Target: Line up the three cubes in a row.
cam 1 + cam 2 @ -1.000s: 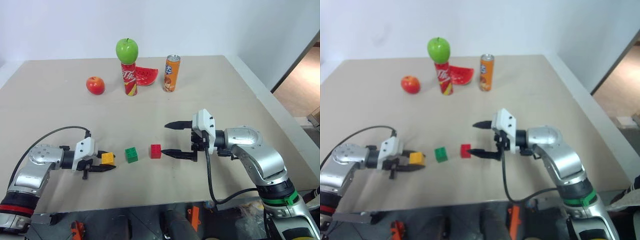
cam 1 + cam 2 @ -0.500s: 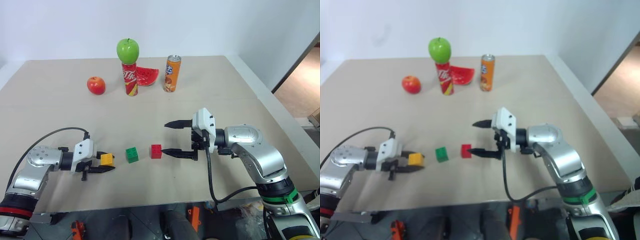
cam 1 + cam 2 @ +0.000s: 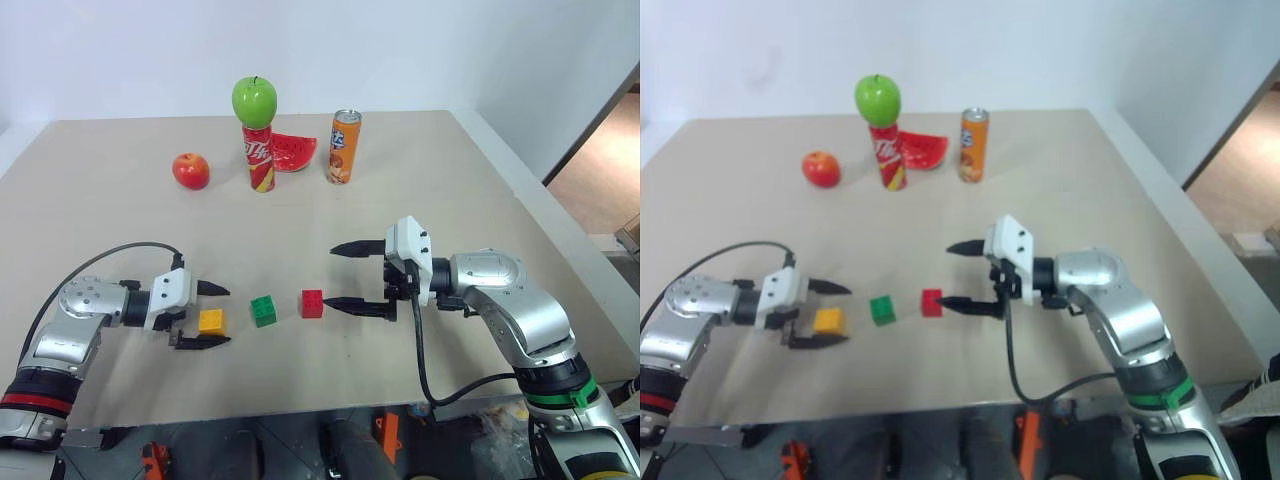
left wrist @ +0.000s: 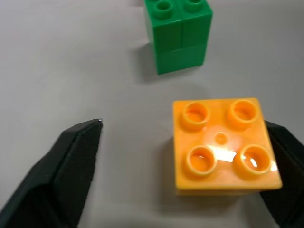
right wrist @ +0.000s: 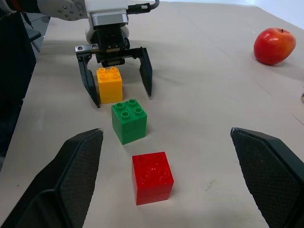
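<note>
Three cubes stand in a row on the beige table: yellow-orange cube, green cube and red cube. My left gripper is open and straddles the yellow-orange cube, which rests on the table close against one finger, with a wide gap to the other. The green cube lies just beyond it. My right gripper hovers open just right of the red cube, one fingertip near it, holding nothing.
At the back stand a red apple, a green apple on top of a red can, a watermelon slice and an orange can. The table's front edge runs close below both arms.
My left gripper has opened and let go of the yellow-orange cube, which now sits on the table between its fingers. The right arm has not moved.
</note>
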### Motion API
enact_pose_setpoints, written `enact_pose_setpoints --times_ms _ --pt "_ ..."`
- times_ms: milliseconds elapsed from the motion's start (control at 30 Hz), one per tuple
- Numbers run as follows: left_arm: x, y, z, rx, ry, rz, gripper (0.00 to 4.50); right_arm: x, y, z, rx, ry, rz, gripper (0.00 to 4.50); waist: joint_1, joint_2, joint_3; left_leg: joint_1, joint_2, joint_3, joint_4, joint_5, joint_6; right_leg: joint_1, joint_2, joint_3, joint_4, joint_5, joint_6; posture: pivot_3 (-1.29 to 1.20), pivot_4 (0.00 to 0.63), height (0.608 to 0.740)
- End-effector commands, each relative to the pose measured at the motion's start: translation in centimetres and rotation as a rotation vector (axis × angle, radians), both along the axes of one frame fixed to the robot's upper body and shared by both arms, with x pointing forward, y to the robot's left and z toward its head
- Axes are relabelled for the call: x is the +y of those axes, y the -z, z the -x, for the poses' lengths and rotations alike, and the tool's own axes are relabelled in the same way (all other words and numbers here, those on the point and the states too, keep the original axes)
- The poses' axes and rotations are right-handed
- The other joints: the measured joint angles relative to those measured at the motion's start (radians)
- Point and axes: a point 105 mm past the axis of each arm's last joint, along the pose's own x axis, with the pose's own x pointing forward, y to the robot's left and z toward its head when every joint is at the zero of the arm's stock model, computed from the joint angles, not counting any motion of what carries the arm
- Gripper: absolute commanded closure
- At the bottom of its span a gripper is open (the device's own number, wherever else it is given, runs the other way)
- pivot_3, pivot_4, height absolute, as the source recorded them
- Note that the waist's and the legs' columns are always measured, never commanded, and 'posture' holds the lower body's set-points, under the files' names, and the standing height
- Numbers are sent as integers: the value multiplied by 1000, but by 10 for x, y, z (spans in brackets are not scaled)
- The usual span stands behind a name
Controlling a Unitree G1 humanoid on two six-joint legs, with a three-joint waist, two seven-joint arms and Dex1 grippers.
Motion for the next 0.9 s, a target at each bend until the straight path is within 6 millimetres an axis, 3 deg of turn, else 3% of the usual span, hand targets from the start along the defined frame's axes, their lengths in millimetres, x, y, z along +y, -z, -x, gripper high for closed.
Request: enact_pose_setpoints --times_ms 33,200,367,567,733,900 --pt "-2 -19 7 -18 38 7 21 0 -7 4 -32 -13 -5 0 0 0 0 0 0 0 0 0 0 0 0 0 0 0 0 0 150 740" --pt "-2 -44 24 14 20 36 21 0 -12 8 -32 -23 -19 0 -1 0 0 0 1 0 0 0 0 0 0 0 0 0 0 0 150 740" --pt "-2 -67 26 20 -58 89 21 -3 -18 10 -35 -18 -35 0 -1 0 0 1 1 -1 0 0 0 0 0 -1 0 0 0 0 150 740" --pt "11 -101 -23 -138 -384 277 21 -16 -32 -8 -74 112 -107 0 1 0 0 1 0 -2 1 0 0 1 0 -2 0 1 1 0 150 740" --pt "21 -92 -52 -218 -604 322 21 -35 -31 -35 -141 289 -128 0 -2 0 0 2 0 0 1 0 0 2 0 0 0 2 2 0 150 740" --pt "33 -68 -48 -263 -667 275 21 -51 -18 -38 -146 361 -127 0 -1 0 0 1 0 1 -1 0 0 1 0 2 0 0 1 0 150 740"
